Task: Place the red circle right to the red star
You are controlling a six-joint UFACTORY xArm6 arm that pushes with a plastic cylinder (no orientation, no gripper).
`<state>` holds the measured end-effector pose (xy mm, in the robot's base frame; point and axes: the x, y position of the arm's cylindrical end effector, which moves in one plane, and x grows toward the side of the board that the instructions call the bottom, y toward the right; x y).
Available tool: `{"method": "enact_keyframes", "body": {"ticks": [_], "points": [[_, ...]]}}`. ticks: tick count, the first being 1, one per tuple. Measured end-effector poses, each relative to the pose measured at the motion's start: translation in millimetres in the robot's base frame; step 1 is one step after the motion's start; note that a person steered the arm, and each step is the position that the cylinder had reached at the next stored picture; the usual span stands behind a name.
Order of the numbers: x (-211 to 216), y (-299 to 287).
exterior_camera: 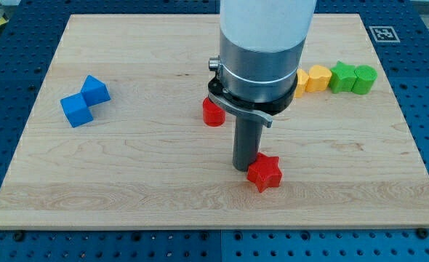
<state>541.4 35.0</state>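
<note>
Red star (264, 173) lower centre of frame on tabletop (127, 182). My tip (245, 169) touching its left edge; no claw on this arm, just a rod. Red circle (213, 113) up-left of star, mid-frame, apart from it. Blue blocks (84, 100) touching, far left. Yellow blocks (313, 78) and green blocks (353, 77) in a row, upper right.

Count on the board (127, 175): two red blocks, one round (213, 113), one star (265, 173). Two blue blocks (85, 100), touching. Two yellow blocks (313, 78). Two green blocks (353, 77). Eight blocks altogether; one board.
</note>
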Motion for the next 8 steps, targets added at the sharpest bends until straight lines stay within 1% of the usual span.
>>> {"method": "enact_keyframes", "body": {"ticks": [2, 4, 6, 7, 8], "points": [[-20, -60], [-67, -75], [-105, -69], [-114, -49], [-113, -26]]}}
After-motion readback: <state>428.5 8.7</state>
